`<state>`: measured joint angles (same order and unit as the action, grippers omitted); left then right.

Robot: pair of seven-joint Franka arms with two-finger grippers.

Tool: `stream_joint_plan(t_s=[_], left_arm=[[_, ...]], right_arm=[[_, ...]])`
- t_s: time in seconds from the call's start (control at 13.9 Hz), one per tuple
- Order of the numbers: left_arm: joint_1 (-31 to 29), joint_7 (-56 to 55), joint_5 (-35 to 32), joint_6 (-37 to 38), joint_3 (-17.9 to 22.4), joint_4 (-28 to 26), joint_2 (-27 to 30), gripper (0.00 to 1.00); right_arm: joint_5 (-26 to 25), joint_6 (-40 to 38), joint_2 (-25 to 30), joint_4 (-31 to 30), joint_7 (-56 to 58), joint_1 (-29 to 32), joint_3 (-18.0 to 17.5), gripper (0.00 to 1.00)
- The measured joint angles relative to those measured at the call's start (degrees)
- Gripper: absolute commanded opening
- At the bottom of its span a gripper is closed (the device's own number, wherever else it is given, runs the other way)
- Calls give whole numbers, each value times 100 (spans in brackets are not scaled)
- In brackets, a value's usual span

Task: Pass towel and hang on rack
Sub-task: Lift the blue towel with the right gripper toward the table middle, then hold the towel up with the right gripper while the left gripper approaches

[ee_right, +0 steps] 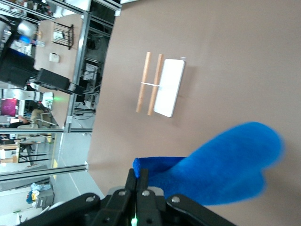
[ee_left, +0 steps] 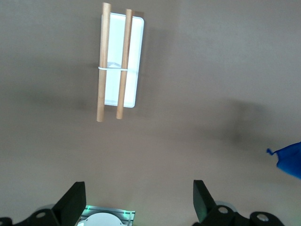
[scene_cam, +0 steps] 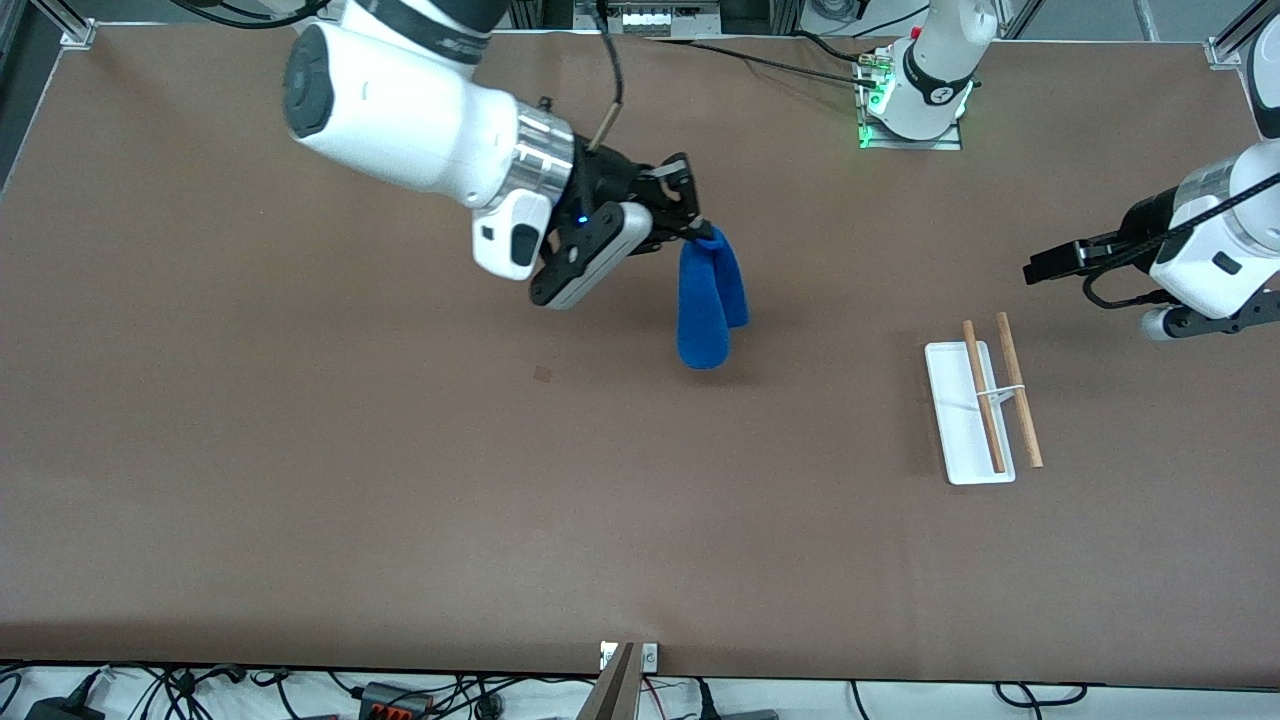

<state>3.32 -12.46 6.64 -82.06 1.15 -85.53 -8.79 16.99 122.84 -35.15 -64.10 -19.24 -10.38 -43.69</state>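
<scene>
Right gripper (scene_cam: pixel 690 228), raised over the middle of the table (scene_cam: pixel 300 480), pinches the blue towel (scene_cam: pixel 708 300) by its top edge; the cloth hangs folded below the fingers, clear of the surface. Left gripper (scene_cam: pixel 1045 266) (fingers spread, empty) waits above the table beside the rack (scene_cam: pixel 985 410), which stands toward that arm's end.

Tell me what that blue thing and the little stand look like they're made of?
The blue towel, hanging from the right tool, looks like soft, fuzzy fabric: it droops limply. The rack seems to have bare, light-brown wooden rods on a smooth white base, probably plastic.
</scene>
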Motion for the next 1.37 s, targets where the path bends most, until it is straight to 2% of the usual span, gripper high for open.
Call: stream_joint_plan(t_s=[0.22,0.36,0.5,0.72,1.01,1.37], left_arm=[[25,1443,33,80,-79,-29,-91,100],[-24,2577,531,54,-72,-68,-409,100],[-128,3553,1026,-278,-65,-209,-764,100],[-160,5410,1278,-1196,-82,-725,-987,100],[-149,7006,2111,-2036,-208,-1721,-972,100],[-144,8027,2880,-3220,-689,-2590,-946,100]], right_arm=[[0,555,-151,-6,-17,-394,0,0],[0,770,-230,-6,-18,-505,0,0],[0,860,-257,-4,-18,-511,2,0],[0,877,-259,1,-18,-510,2,0],[-1,880,-260,3,-18,-510,6,0],[-4,881,-260,3,-18,-510,8,0]])
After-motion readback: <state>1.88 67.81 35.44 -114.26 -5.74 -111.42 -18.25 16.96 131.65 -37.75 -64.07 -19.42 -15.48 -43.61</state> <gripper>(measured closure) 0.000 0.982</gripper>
